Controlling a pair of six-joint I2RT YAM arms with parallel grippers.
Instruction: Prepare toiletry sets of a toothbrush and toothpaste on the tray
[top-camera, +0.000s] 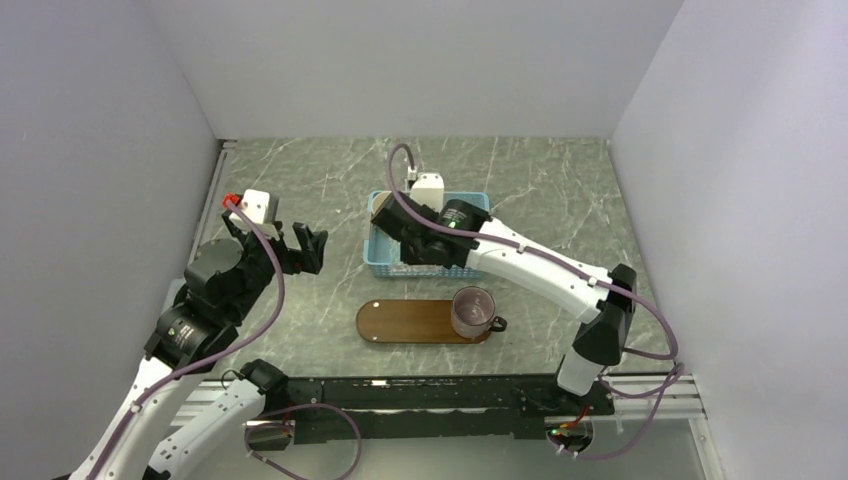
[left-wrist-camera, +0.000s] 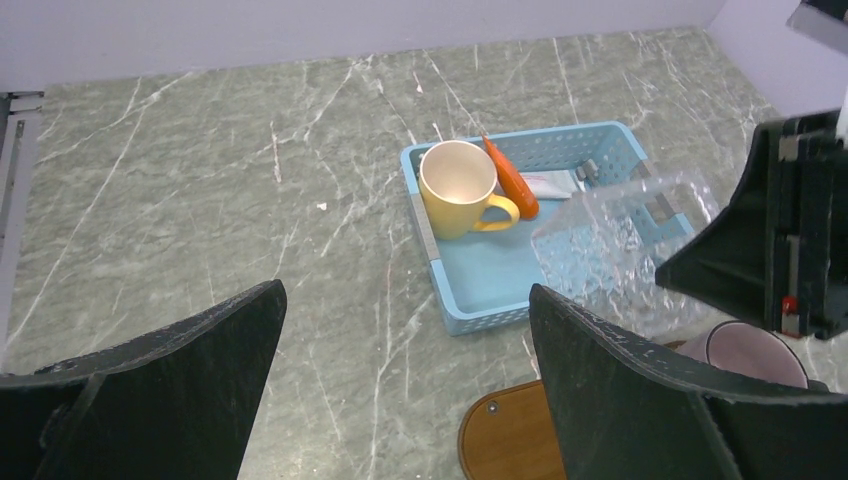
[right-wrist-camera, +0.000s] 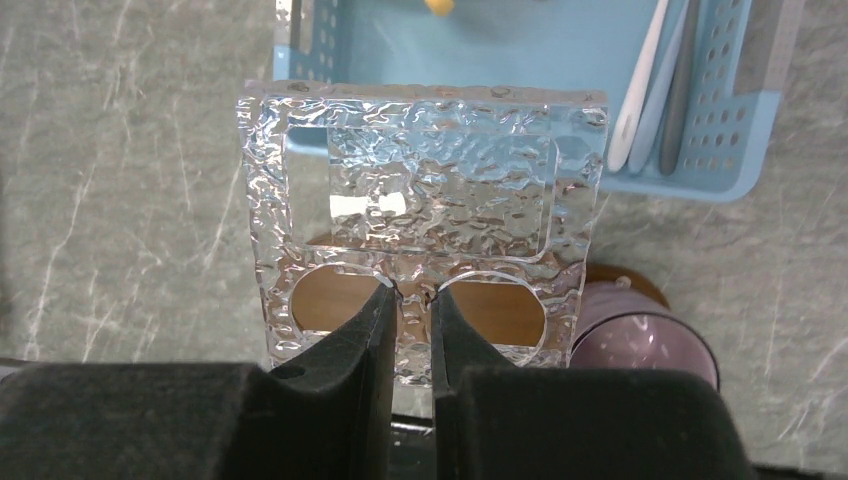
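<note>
Right claw (right-wrist-camera: 411, 300) clenched on the lower edge of a clear, ripple-textured acrylic holder (right-wrist-camera: 440, 190) with a rectangular window and two round holes. The holder hangs off the grey marbled surface (left-wrist-camera: 200, 180), by the near side of the blue perforated plastic basket (left-wrist-camera: 490, 318).

Left claw (top-camera: 302, 250) released, jaws spread wide, grasping nothing. It hovers to the left of the basket and well apart from it.

Basket contents:
- A cream mug with a yellow handle (left-wrist-camera: 458, 185) stands upright in the far-left part.
- A small flat orange tube (left-wrist-camera: 510, 180) lies just right of the mug.
- A flat white tube (left-wrist-camera: 550, 183) lies beside the orange one, toward the far wall.
- Thin pale stick-like brushes (right-wrist-camera: 650, 80) lie along the right wall (how many, I cannot tell).

The flat brown wooden oval tray (top-camera: 400, 322) lies on the surface just near of the basket, long axis running left to right. A translucent purple handled cup (top-camera: 473, 312) stands upright on its right end. From the right wrist, the tray's wood shows through the holder's two round holes.
</note>
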